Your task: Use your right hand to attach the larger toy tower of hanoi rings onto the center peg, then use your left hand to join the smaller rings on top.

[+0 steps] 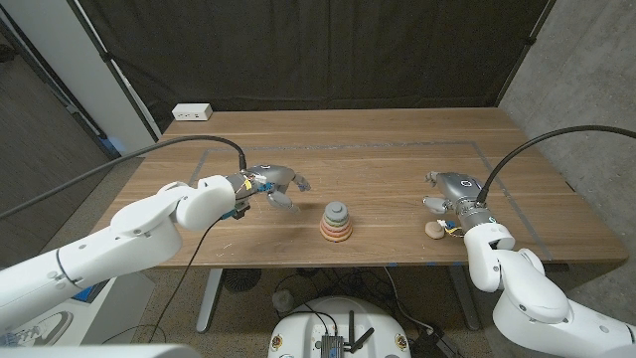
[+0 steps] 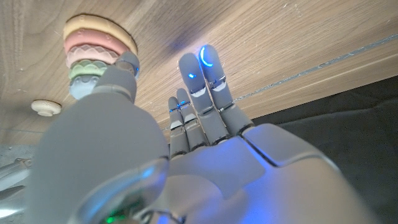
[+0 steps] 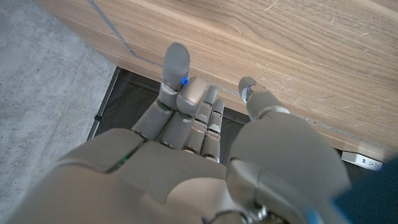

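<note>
Head view: a stack of pastel rings (image 1: 336, 223) is seen standing on the peg near the middle of the wooden surface (image 1: 378, 159), tapering to a small grey-blue top. One small round piece (image 1: 434, 229) is left lying just beside the right hand (image 1: 449, 192). It is judged light, rigid and smooth, best pinched by its rim. The left hand (image 1: 275, 185) is held near the stack, fingers (image 2: 202, 84) apart, nothing gripped. The right hand's fingers are likewise spread and empty.
</note>
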Motion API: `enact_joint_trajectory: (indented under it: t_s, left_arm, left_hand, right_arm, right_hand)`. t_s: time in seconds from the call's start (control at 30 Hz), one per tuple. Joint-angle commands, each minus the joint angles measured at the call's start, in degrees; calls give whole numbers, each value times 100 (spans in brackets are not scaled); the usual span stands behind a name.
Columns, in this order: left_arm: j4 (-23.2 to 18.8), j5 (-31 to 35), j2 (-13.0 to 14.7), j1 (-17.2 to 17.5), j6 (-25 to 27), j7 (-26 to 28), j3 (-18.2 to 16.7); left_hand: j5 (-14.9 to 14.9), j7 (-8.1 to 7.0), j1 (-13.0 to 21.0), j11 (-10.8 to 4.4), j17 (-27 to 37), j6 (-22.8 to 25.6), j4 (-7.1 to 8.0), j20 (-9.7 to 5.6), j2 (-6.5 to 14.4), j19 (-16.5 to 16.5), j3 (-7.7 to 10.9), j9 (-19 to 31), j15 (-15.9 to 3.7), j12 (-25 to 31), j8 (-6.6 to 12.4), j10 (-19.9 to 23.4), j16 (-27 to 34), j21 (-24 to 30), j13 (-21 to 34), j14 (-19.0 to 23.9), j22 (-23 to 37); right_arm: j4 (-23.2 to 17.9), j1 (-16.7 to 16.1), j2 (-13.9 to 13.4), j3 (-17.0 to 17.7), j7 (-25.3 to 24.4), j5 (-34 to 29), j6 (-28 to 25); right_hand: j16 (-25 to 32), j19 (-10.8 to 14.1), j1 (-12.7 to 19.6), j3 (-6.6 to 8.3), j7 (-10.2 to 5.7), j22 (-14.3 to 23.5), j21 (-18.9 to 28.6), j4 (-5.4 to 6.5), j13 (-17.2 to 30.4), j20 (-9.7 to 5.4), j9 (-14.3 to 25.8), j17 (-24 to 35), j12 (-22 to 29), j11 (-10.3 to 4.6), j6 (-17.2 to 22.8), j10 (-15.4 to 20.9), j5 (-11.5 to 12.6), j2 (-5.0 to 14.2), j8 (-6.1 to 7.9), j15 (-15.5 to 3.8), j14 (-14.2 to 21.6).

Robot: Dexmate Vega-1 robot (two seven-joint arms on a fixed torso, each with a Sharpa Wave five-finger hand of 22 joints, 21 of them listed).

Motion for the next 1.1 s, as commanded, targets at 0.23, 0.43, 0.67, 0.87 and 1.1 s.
enact_joint_trajectory:
  t_s: [0.23,0.43,0.67,0.87,1.1]
  left_arm:
    - [-146,-131,120,717,637,1050,-333]
    - [-182,-239,169,867,771,1242,-428]
    - [-121,-348,102,1082,756,1694,-540]
    - [-27,-217,70,1220,771,2094,-541]
    - [136,-385,-2,1382,637,2369,-689]
  left_hand:
    - [34,-46,31,-15,28,112,-11,-827,85,41,16,6,-559,76,62,130,4,13,-14,57,8]
    - [40,-35,17,-33,25,181,-9,-822,111,46,27,3,-561,82,80,187,-6,10,-31,51,5]
    - [46,-60,13,-66,40,229,-11,-824,131,34,39,2,-561,91,92,240,1,2,-42,62,4]
    - [56,-69,23,-97,40,307,-26,-827,155,19,61,0,-561,112,110,348,-16,-3,-57,37,3]
    - [63,-83,35,-99,52,362,-38,-828,165,16,75,0,-562,115,123,393,-11,-4,-64,37,4]
  right_arm:
    - [-116,-23,-137,-20,-195,122,-147]
    - [-169,-174,-183,127,-390,280,-141]
    - [-150,-247,-209,218,-542,521,-56]
    - [-157,-120,-244,62,-489,497,-74]
    - [-155,-59,-164,-41,-580,449,-118]
  right_hand:
    - [47,41,-2,38,-37,10,-6,-5,-10,-253,4,28,-2,36,85,11,34,34,18,-97,64]
    - [59,41,-1,51,-73,9,-11,-11,-21,-254,21,28,-7,38,153,14,42,37,55,-97,59]
    - [71,39,4,65,-71,7,-18,-17,-24,-254,36,29,-12,26,138,6,50,41,58,-97,54]
    - [81,37,8,79,-63,9,-20,-23,-25,-254,50,30,-12,32,113,5,58,42,56,-96,46]
    - [44,26,24,97,-51,2,-33,-34,-29,-255,69,-6,-20,54,95,-18,68,45,58,-99,-8]
